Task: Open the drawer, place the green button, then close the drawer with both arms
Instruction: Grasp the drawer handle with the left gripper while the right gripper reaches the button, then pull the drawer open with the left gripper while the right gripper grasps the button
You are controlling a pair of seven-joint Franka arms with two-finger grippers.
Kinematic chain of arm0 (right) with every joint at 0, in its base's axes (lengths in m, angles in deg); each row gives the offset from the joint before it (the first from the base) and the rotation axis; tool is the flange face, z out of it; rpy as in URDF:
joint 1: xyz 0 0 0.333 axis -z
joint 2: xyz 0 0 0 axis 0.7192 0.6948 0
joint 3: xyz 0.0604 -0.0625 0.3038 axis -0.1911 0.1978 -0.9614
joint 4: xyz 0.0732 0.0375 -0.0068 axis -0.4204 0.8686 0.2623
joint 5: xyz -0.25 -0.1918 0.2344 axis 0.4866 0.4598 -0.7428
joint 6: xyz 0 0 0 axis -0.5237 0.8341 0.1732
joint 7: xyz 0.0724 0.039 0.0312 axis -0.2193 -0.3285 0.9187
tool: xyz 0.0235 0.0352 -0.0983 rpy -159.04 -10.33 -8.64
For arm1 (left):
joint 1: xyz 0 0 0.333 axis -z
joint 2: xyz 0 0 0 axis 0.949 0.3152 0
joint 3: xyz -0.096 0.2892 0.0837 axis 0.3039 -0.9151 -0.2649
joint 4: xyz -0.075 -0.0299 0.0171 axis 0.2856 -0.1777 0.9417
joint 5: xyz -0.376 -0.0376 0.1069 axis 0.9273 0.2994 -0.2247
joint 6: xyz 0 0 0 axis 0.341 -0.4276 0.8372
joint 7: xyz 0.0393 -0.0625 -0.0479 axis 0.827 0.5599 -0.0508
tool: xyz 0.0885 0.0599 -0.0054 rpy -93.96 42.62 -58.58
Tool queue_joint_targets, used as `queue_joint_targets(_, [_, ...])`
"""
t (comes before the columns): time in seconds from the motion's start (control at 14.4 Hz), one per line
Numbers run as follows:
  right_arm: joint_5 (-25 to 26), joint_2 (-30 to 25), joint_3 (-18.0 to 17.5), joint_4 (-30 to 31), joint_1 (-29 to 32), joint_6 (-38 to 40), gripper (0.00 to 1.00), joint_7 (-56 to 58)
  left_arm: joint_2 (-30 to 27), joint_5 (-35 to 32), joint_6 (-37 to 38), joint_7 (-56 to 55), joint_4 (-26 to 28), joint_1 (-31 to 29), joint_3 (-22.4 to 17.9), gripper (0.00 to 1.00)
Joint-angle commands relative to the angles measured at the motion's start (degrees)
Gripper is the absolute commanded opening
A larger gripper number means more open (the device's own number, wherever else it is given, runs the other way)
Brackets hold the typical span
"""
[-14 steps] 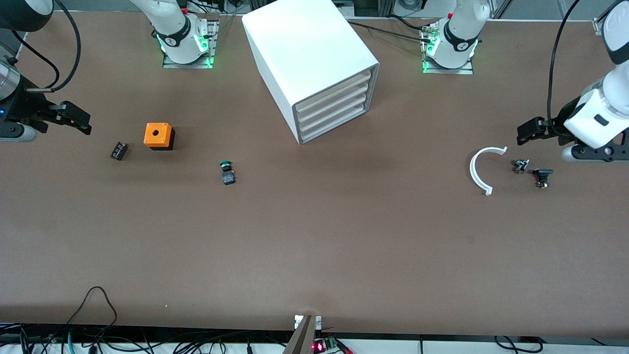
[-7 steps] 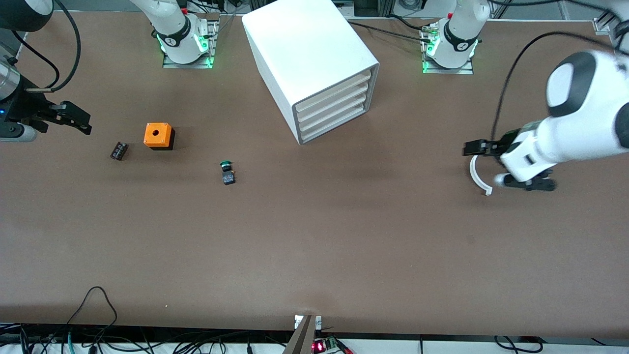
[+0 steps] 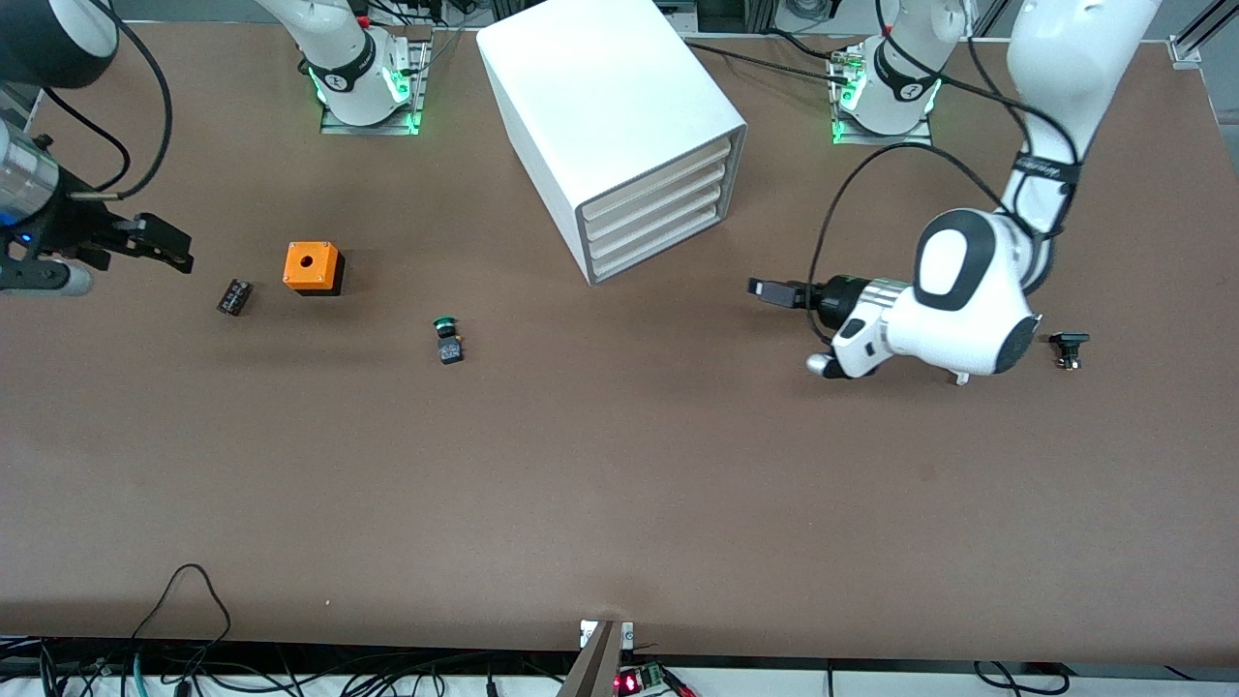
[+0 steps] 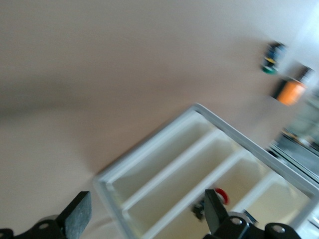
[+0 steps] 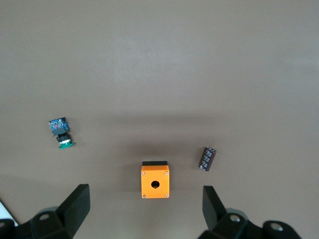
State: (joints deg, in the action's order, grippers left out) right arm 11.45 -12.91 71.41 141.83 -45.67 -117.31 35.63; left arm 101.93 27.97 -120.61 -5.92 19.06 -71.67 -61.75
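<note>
The white cabinet (image 3: 619,116) stands at the table's middle with all four drawers shut; the lowest drawer (image 3: 660,248) sits just above the table. The green-capped button (image 3: 446,339) lies on the table, nearer the front camera than the cabinet, toward the right arm's end. My left gripper (image 3: 770,289) is open and empty over bare table, beside the drawer fronts toward the left arm's end. The left wrist view shows the cabinet front (image 4: 164,164) between the fingers (image 4: 77,219), blurred. My right gripper (image 3: 165,244) is open and empty, beside the orange box. The button also shows in the right wrist view (image 5: 62,133).
An orange box with a hole (image 3: 312,267) and a small black part (image 3: 233,296) lie toward the right arm's end. Another black part (image 3: 1069,347) lies toward the left arm's end. A white curved piece (image 3: 960,378) is mostly hidden under the left arm.
The left arm has swung from the table's end toward the cabinet front, now covering the white curved piece. The right gripper has shifted slightly.
</note>
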Motion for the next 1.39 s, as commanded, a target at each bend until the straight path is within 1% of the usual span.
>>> queue_joint_targets(0.0, [-1.0,3.5,-0.2,-0.9,-1.6,-2.2,1.0,-0.8,3.5,8.4,-0.5,11.4,2.2,0.0,1.9,1.0])
queue_joint_targets(0.21, [-0.9,6.9,-0.3,-1.0,-4.5,-3.9,1.0,-0.9,6.1,15.4,-5.5,25.4,8.1,2.2,2.9,1.0])
queue_joint_targets(0.35, [-1.0,8.9,-0.3,-0.6,-6.6,-6.3,1.0,-1.3,7.0,17.0,-8.5,30.2,10.5,2.8,4.1,1.0])
queue_joint_targets(0.49, [-1.0,10.3,-0.3,0.8,-9.5,-9.0,1.0,-1.3,7.0,17.0,-8.9,30.3,11.8,2.9,5.4,1.0])
queue_joint_targets(0.63, [-1.0,11.4,-0.7,4.2,-11.6,-13.2,1.0,-1.2,6.8,17.0,-9.0,30.3,13.4,3.2,6.8,0.99])
queue_joint_targets(0.77, [-0.9,13.6,-3.7,5.8,-11.9,-15.9,1.0,-0.9,6.5,17.0,-9.6,30.3,15.4,3.2,7.5,0.98])
queue_joint_targets(0.84, [-1.0,14.3,-4.6,6.2,-12.0,-16.9,1.0,-1.2,6.5,17.0,-11.0,30.4,16.6,3.2,8.2,0.93])
queue_joint_targets(0.98, [-0.9,16.2,-5.6,6.6,-12.7,-17.9,1.0,-1.2,6.5,17.0,-14.3,30.6,18.5,3.2,10.4,0.7])
queue_joint_targets(1.04, [-0.9,17.1,-6.0,7.3,-13.0,-19.9,1.0,-1.1,6.5,17.1,-14.7,30.6,18.7,3.2,11.1,0.49])
queue_joint_targets(1.11, [-0.9,17.6,-6.1,9.0,-13.0,-22.8,1.0,-1.1,6.5,17.2,-14.7,30.6,19.0,3.2,11.3,0.35])
queue_joint_targets(1.18, [-0.9,17.9,-6.1,11.4,-13.2,-26.1,1.0,-1.1,6.4,17.2,-14.7,30.6,19.4,3.2,11.3,0.16])
queue_joint_targets(1.25, [-0.9,18.0,-6.1,14.1,-13.5,-30.3,1.0,-1.1,6.2,17.2,-14.5,30.6,19.5,3.1,11.3,0.0])
queue_joint_targets(1.32, [-0.9,18.0,-6.1,16.3,-13.8,-33.4,1.0,-1.1,6.2,17.2,-14.5,30.3,19.5,3.0,11.3,0.0])
